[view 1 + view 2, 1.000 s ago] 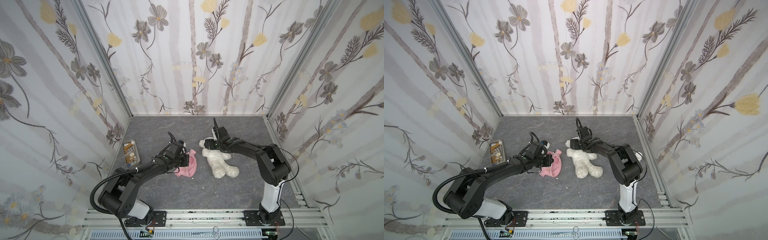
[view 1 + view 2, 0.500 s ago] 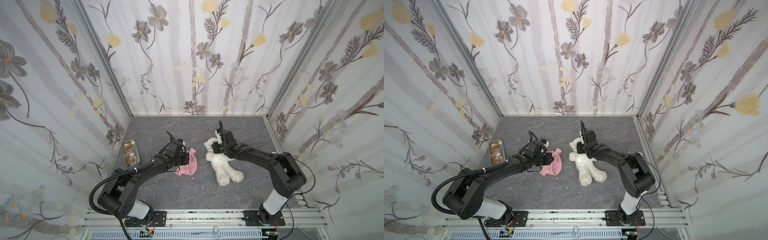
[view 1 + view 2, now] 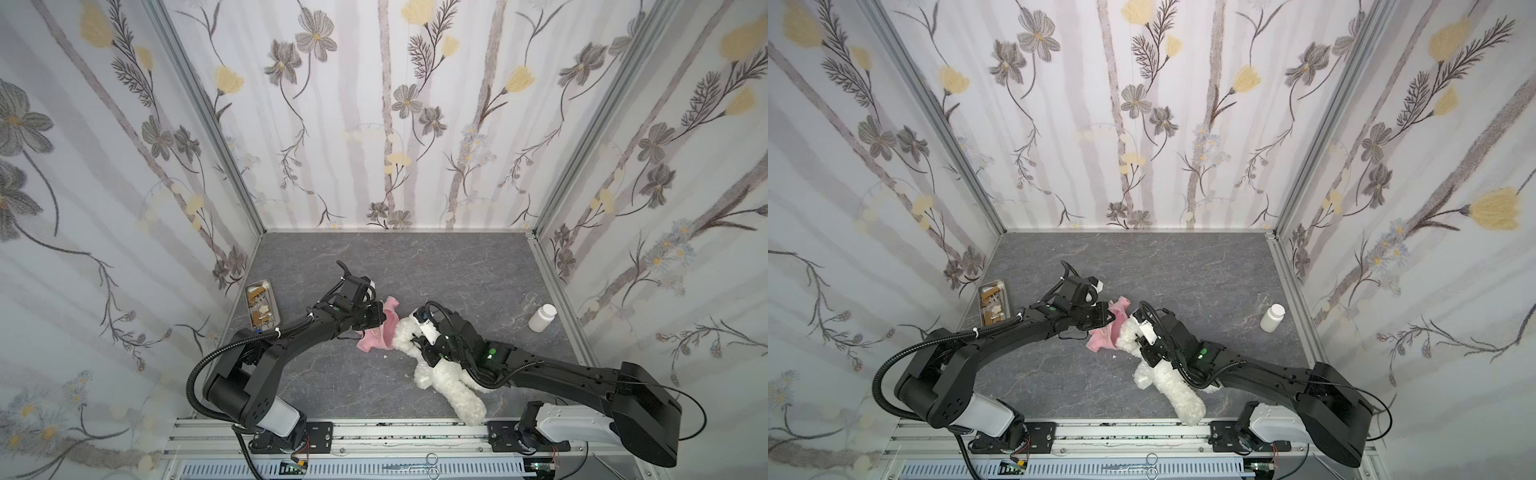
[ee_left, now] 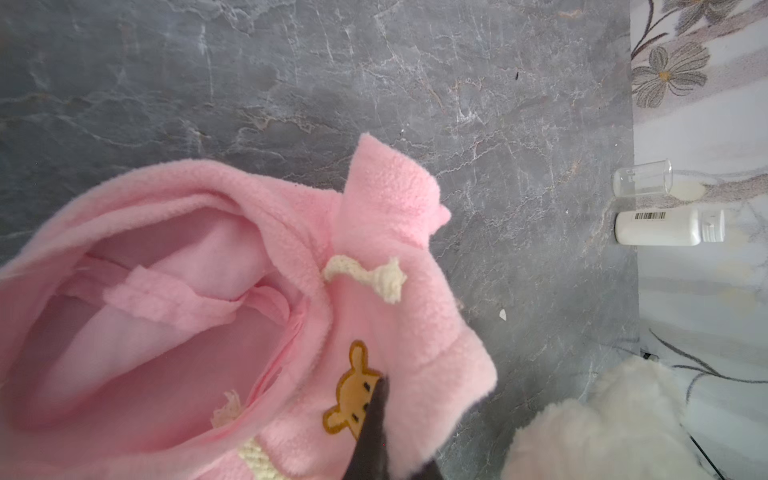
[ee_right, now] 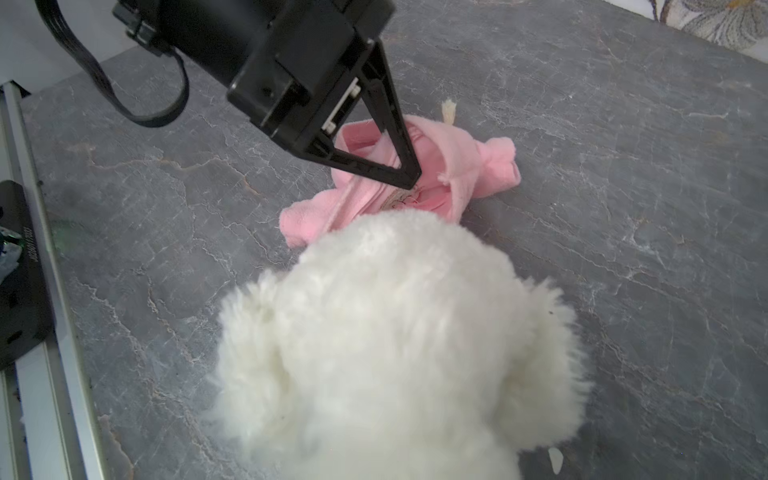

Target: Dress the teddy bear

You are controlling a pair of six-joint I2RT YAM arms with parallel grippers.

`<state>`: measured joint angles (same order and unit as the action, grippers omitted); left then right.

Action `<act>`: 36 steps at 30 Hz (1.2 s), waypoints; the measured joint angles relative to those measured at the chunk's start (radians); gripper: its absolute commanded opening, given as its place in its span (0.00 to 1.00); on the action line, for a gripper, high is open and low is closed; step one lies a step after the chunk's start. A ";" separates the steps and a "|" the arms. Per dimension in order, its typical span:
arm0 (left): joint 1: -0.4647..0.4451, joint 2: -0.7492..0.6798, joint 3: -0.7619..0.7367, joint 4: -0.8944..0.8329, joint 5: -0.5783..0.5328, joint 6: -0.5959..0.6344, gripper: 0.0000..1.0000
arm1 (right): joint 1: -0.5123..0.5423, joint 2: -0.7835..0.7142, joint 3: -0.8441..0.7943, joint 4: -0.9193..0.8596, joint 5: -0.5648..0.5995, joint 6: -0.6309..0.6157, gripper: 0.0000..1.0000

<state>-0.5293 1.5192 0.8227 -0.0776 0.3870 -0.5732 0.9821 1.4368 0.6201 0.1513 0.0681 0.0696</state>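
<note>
Grey counter (image 3: 415, 270), in both top views: right gripper (image 3: 417, 347) clamps the teddy bear (image 3: 455, 392) mid-counter, pink hoodie (image 3: 380, 332) at its ten o'clock. Left wrist: left gripper (image 4: 379, 390), closed, pinches the hoodie's front. Right wrist: head at the hem; the pinch may slip, collapsing the opening.

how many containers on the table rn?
3. A metal tray by the left wall, a white bottle by the right wall, and a clear beaker just beyond the bottle, toward the back wall. Smaller ones may be hidden from these views.

Fluffy plush teddy bear (image 3: 441, 376), nubbly pink fleece hoodie (image 4: 199, 266), matt stone-patterned table (image 3: 415, 266).
</note>
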 measured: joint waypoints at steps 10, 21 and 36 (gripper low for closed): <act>-0.004 -0.001 -0.005 -0.002 0.077 -0.023 0.00 | 0.098 0.235 0.105 0.031 0.290 -0.029 0.12; -0.004 -0.002 0.023 -0.007 0.176 -0.090 0.00 | 0.167 0.275 0.047 0.087 0.408 -0.087 0.11; -0.023 0.023 0.051 -0.017 0.161 -0.137 0.00 | 0.211 0.149 -0.145 0.302 0.281 -0.343 0.06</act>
<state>-0.5526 1.5417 0.8734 -0.0948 0.5484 -0.7101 1.1927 1.5860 0.4747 0.4530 0.3492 -0.2737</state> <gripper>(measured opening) 0.051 0.212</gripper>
